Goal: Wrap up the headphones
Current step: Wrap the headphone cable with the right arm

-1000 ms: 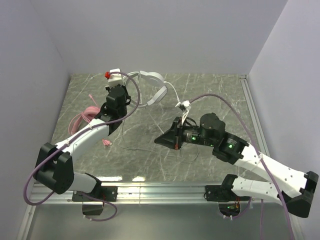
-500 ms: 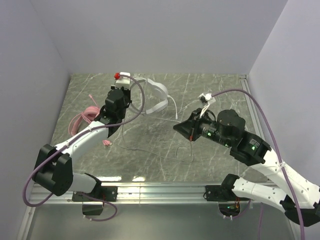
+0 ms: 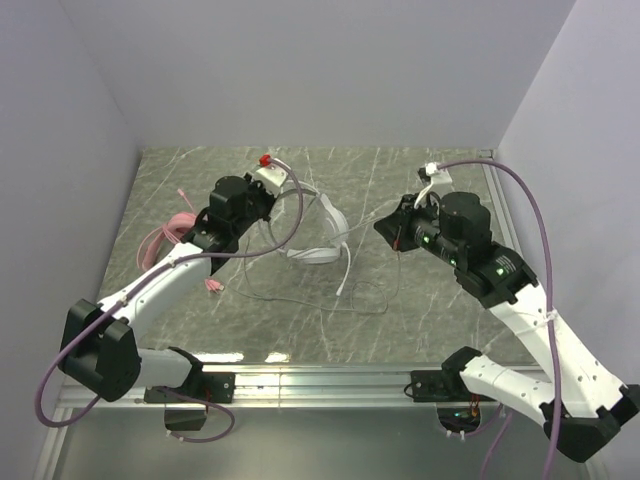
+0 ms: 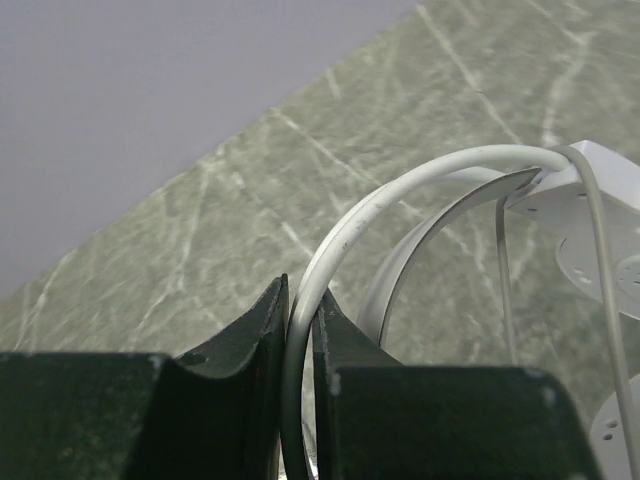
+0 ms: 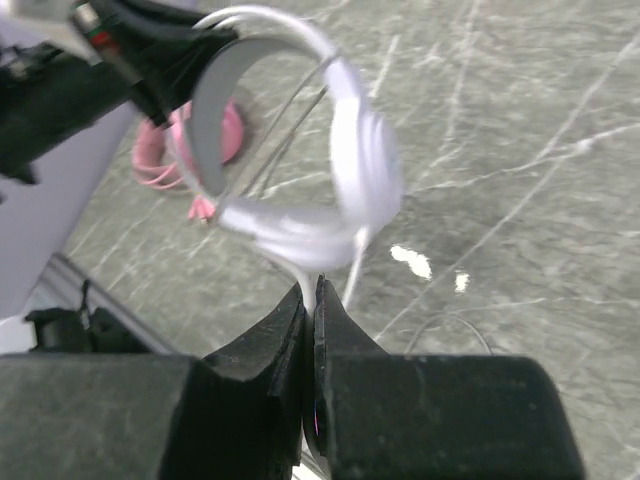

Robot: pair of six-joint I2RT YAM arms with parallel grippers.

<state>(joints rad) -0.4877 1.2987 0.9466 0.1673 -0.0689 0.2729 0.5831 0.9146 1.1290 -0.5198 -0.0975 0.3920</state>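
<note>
Right hand (image 5: 310,300) is pinched shut on the white headset's thin cable (image 5: 303,283), over the right middle of the surface (image 3: 440,300). Left hand (image 4: 300,300) clamps the headband (image 4: 420,170) farther back. A hard pull could, I'd say, twist the band out of that narrow grip, or the slack could tangle near the pink headset (image 3: 172,232).

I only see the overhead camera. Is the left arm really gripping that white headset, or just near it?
Observer: Gripping. Its wrist camera shows the left gripper shut on the white headphones, a finger on each side of the band.
Operator: And the right arm?
Observer: The right gripper is pinched shut on the thin pale cable.
Operator: What's the pink tangle?
Observer: The right wrist view shows a pink ear cup through the white band's loop.
</note>
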